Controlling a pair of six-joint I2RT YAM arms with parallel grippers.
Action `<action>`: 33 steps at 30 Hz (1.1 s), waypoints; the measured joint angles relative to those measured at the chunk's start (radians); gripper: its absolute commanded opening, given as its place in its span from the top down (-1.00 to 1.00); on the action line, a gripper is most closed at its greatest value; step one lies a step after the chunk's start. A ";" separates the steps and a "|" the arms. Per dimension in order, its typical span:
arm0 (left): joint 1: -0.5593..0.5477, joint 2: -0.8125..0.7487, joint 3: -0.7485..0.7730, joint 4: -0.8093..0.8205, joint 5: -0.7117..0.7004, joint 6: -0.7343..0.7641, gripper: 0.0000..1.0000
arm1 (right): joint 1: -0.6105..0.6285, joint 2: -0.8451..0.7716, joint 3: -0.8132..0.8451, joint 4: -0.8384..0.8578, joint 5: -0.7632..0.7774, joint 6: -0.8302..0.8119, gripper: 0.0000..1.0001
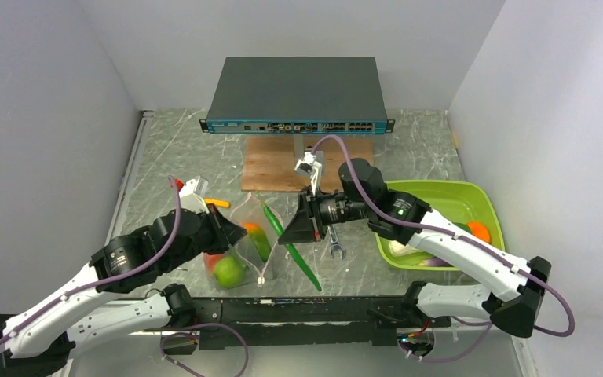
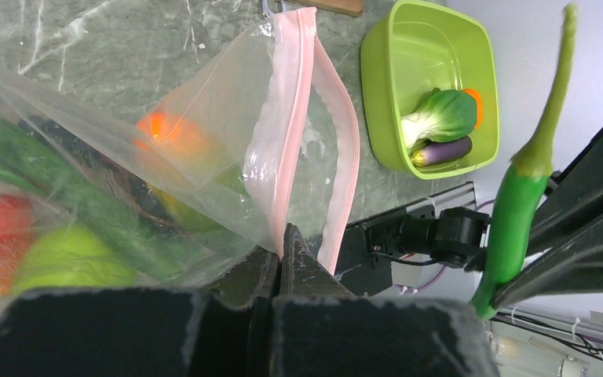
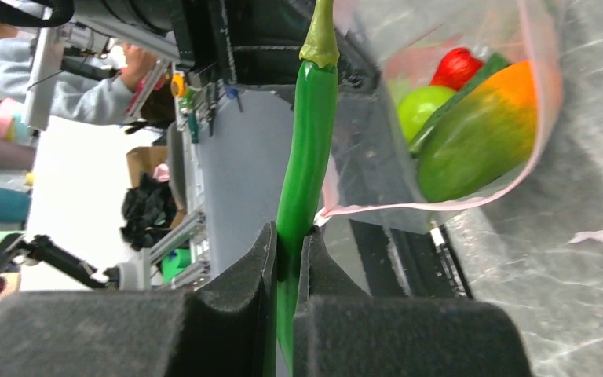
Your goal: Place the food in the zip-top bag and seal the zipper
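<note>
The clear zip-top bag (image 1: 245, 220) lies left of centre. It holds a green apple (image 1: 228, 271), an orange-green mango (image 1: 257, 238) and a red strawberry (image 2: 0, 228). My left gripper (image 1: 234, 233) is shut on the bag's pinkish-red zipper strip (image 2: 290, 118), and its jaws (image 2: 283, 236) pinch one lip, so the mouth gapes open. My right gripper (image 1: 294, 230) is shut on a long green chili pepper (image 1: 306, 269) just right of the bag, and its jaws (image 3: 290, 236) clamp the pepper (image 3: 308, 149) in front of the mouth rim (image 3: 440, 206). A small white slider tab shows at the bag's near corner.
A lime-green tray (image 1: 491, 206) at the right holds bok choy (image 2: 444, 116), a purple eggplant (image 2: 442, 151) and an orange (image 1: 479, 232). A wrench (image 1: 334, 250) lies by the tray. A network switch (image 1: 297, 94) and a wooden board (image 1: 275, 163) stand behind. An orange-handled screwdriver (image 1: 216, 203) lies by the bag.
</note>
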 measured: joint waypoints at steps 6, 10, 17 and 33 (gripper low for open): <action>0.000 0.002 0.000 0.001 0.000 0.000 1.00 | 0.049 0.049 -0.016 -0.001 -0.015 0.103 1.00; 0.000 0.002 0.000 0.001 0.000 0.000 1.00 | 0.083 0.150 -0.003 -0.087 0.032 0.125 1.00; 0.000 0.017 0.000 0.001 0.003 0.013 1.00 | 0.092 0.208 0.003 -0.116 0.036 0.159 0.90; 0.001 0.051 0.000 0.017 0.016 0.027 1.00 | 0.015 0.306 0.025 0.202 0.069 0.399 0.76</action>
